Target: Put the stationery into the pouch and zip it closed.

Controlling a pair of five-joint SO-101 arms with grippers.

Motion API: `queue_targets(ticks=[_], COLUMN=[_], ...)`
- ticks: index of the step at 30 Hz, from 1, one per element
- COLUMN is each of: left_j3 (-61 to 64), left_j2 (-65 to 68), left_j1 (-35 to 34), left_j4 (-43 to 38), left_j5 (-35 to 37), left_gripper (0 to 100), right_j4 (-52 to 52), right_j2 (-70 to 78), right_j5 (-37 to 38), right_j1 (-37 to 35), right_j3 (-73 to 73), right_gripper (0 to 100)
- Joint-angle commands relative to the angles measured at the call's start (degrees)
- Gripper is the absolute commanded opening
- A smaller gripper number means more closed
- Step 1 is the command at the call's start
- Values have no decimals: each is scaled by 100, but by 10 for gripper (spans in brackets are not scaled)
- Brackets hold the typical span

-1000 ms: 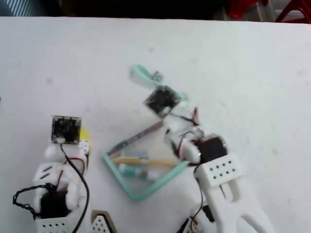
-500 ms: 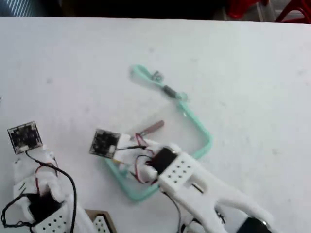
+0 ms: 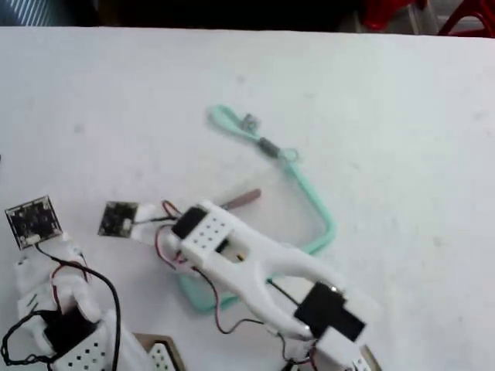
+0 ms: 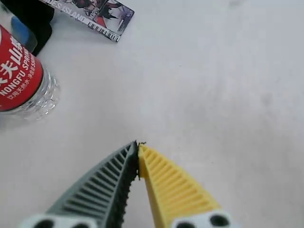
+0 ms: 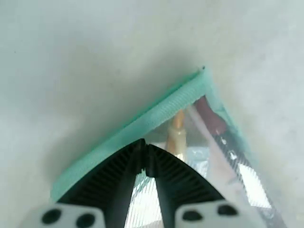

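The clear pouch with mint green trim (image 3: pixel 319 210) lies mid-table, and its strap (image 3: pixel 232 122) trails toward the far side. A brown pen end (image 3: pixel 241 202) pokes out beside my right arm (image 3: pixel 232 247), which lies across the pouch. My right gripper (image 5: pixel 145 146) is shut with its black tips on the green zip band (image 5: pixel 142 122), close to the pouch corner. Pens (image 5: pixel 178 135) show through the clear wall. What the tips pinch is hidden. My left gripper (image 4: pixel 137 145) is shut and holds nothing, low over bare table at the near left.
A bottle with a red label (image 4: pixel 19 76) and a printed card (image 4: pixel 97 14) lie on the table beyond my left gripper. My left arm (image 3: pixel 54 309) stands at the near left corner. The table's far half is bare white.
My right gripper has swept from the pouch's far right end leftward along the zip edge, and the pouch has stayed about where it was. My left arm pulled back to the left.
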Motion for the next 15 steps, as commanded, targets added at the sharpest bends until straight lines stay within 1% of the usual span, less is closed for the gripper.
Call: queue_targets(ticks=[1, 9, 15], left_j3=[-53, -53, -53], left_j2=[-57, -57, -57], left_j1=[-48, -48, -48], left_j4=[-149, -141, -141], left_j5=[0, 0, 0], left_gripper=[24, 24, 24], right_j4=[-48, -13, -127], right_j2=[708, 1727, 1895], right_j5=[-114, -888, -967], right_j1=[242, 1288, 1692], right_j3=[-774, -2400, -2831], right_gripper=[17, 17, 17])
